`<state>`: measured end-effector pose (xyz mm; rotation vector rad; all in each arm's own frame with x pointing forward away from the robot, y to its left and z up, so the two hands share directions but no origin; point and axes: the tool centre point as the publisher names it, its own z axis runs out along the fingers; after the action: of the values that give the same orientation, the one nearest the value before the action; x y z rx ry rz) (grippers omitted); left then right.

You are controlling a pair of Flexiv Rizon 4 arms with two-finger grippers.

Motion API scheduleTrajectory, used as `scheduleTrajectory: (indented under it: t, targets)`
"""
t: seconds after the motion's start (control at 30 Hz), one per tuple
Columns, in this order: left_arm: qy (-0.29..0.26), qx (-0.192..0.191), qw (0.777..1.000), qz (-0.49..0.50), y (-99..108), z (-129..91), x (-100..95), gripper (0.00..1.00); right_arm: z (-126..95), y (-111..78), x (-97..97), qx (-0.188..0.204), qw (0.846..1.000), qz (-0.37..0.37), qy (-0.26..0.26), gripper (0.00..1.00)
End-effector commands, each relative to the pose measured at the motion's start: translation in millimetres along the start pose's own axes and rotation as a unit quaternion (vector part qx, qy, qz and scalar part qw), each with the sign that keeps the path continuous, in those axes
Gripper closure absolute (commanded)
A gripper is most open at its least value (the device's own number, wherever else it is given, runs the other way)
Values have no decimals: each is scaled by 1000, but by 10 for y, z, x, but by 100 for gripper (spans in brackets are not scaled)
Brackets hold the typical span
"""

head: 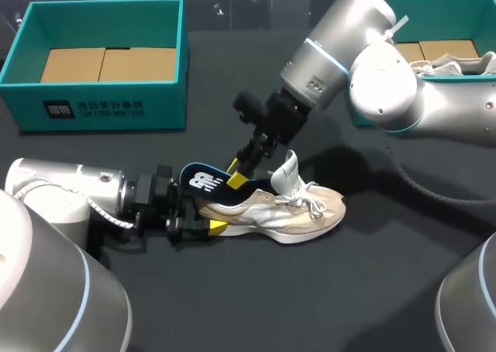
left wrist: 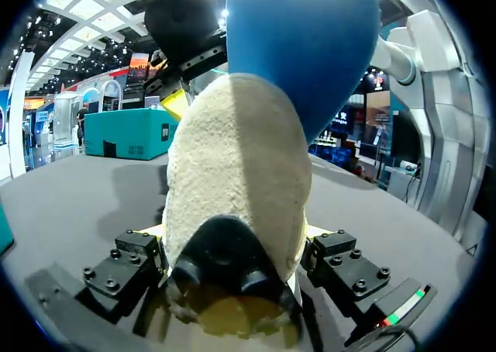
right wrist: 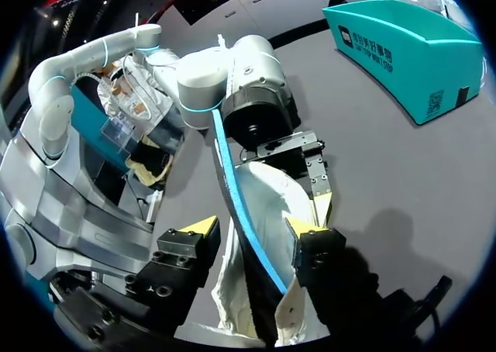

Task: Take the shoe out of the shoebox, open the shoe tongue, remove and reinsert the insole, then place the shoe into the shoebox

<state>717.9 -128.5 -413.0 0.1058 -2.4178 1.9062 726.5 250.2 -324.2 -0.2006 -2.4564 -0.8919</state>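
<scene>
Left gripper [head: 211, 226] clamped, arm low; right gripper [head: 235, 174] angled down, parted.

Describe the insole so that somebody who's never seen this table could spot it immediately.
In the middle of the dark table lies a beige shoe. Sticking up from its heel end, between the yellow tips of the right gripper, is the insole: the only dark blue thing there, flat, with a white mark.

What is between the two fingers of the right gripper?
The blue insole, seen edge-on, with the shoe under it; the right wrist view shows this.
</scene>
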Motion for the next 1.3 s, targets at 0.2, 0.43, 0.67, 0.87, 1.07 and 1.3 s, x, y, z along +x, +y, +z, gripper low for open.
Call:
scheduleTrajectory:
  t: [0.2,0.43,0.67,0.87,1.07,1.3]
  targets:
    - [-1,0,1000,0,42,0,25,100,149,-27,82,-14,1000,7,2,54]
    - [-1,0,1000,0,42,0,25,100,219,-5,92,-23,1000,9,4,94]
    - [-1,0,1000,0,42,0,25,100,238,48,108,-29,1000,-6,4,100]
    - [-1,0,1000,0,42,0,25,100,182,208,198,-38,999,-33,0,100]
    - [-1,0,1000,0,42,0,25,100,182,208,198,-38,999,-33,0,100]
    - [-1,0,1000,0,42,0,25,100,183,321,255,-47,998,-51,0,100]
